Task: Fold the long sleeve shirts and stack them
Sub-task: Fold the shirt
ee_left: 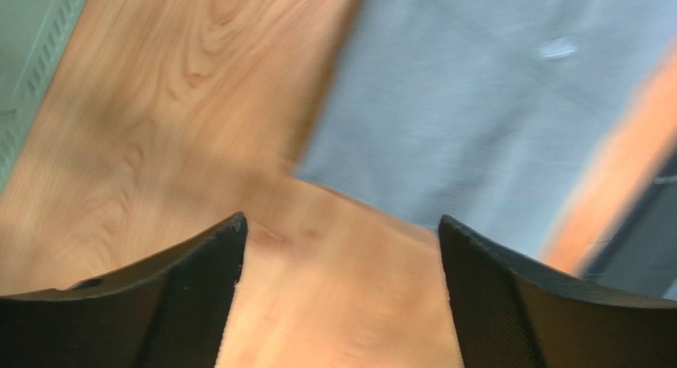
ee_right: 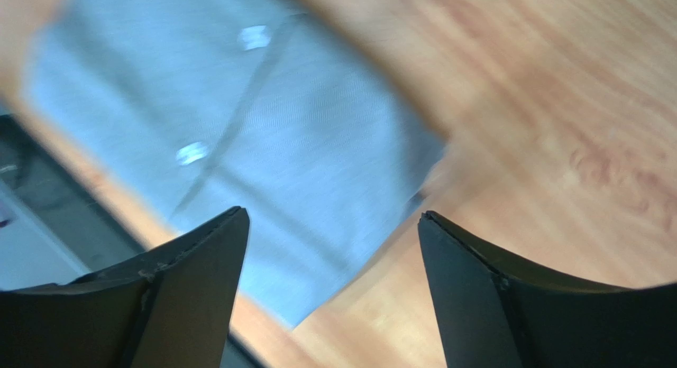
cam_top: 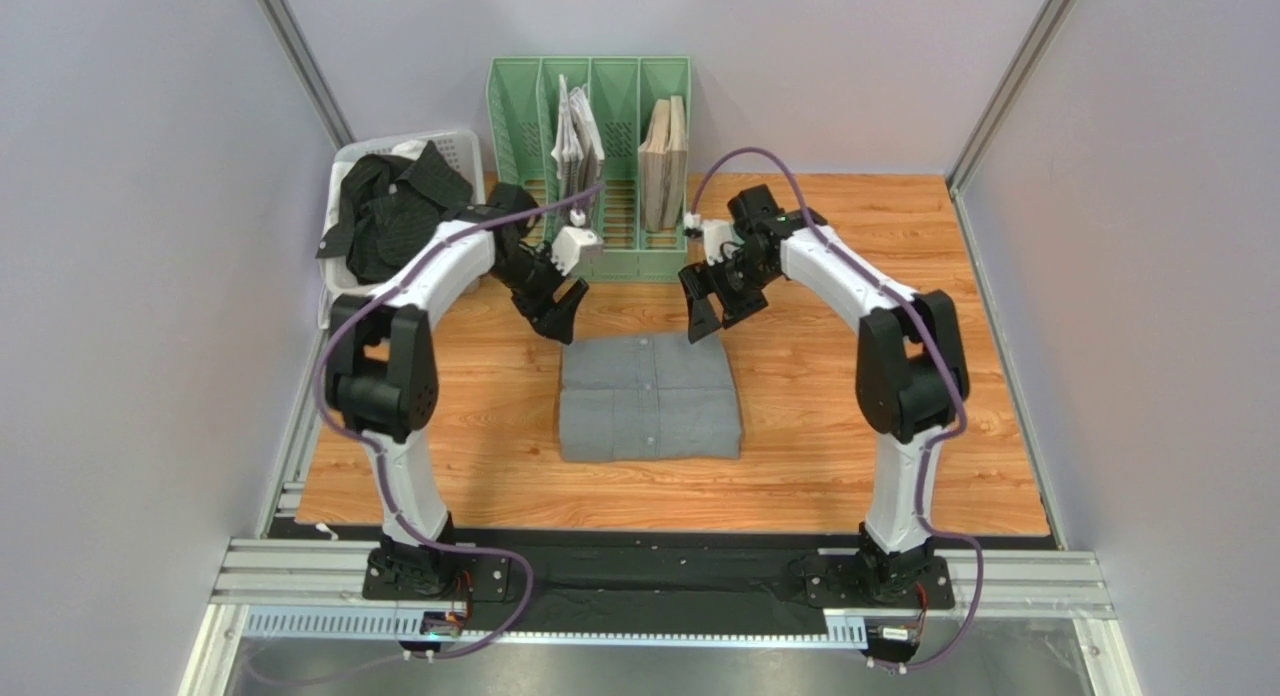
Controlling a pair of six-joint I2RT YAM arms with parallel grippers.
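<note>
A mid-grey long sleeve shirt (cam_top: pixel 651 399) lies folded into a flat rectangle at the middle of the wooden table (cam_top: pixel 842 456), between the two arms. Seen from above, the packet is somewhat wider than it is deep, so its long axis runs left to right. Its edges sit nearly square to the table's edge. A buttoned placket line crosses the packet from the far edge to the near edge, and a fold crease cuts it crosswise. Which end holds the collar cannot be told.

The left gripper (cam_top: pixel 559 318) hangs over bare wood just off the packet's far-left corner, fingers spread wide and gripping nothing. The right gripper (cam_top: pixel 703 318) hangs above the far-right part of the packet, likewise parted and empty. The right wrist view, blurred, shows grey cloth and two pale buttons past the spread fingers (ee_right: pixel 199 281).

A black long sleeve shirt (cam_top: pixel 394 201) sits crumpled in a white basket (cam_top: pixel 458 135) at the far-left corner, part of it draped over the basket's left rim; the heap has no clear axis. A green file rack (cam_top: pixel 589 141) stands against the back wall, behind both grippers.
</note>
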